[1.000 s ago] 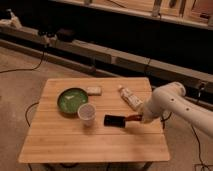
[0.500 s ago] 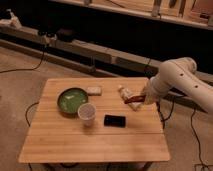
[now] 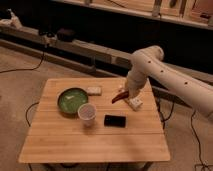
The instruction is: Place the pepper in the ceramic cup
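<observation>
Gripper (image 3: 125, 94) in the air beyond the ceramic cup (image 3: 87, 112) and to its right as seen, jaws clamped on one end of the pepper (image 3: 119, 96). Carries the pepper clear of the desk (image 3: 100, 145), free tip slanting down and leftward, toward the cup. Reads as the carry stage: grasp made, release not yet due. Held high, most likely, so as to come over the cup's rim rather than knock its side. Cup upright near the desk's middle, mouth open upward, nothing to be made out inside, ready for a drop from above. Just behind the cup and to its left, touching or nearly so, a wider green bowl (image 3: 72, 99): a wrong target close by. Just right of the cup, a flat black rectangle (image 3: 115, 120); farther right and behind, below the gripper, a white tube (image 3: 134, 102). Next, by judgement, calls for travel left and nearer, then easing the tip into the cup's mouth before letting go. Risk of catching the rim with so long a shape and tipping the cup.
</observation>
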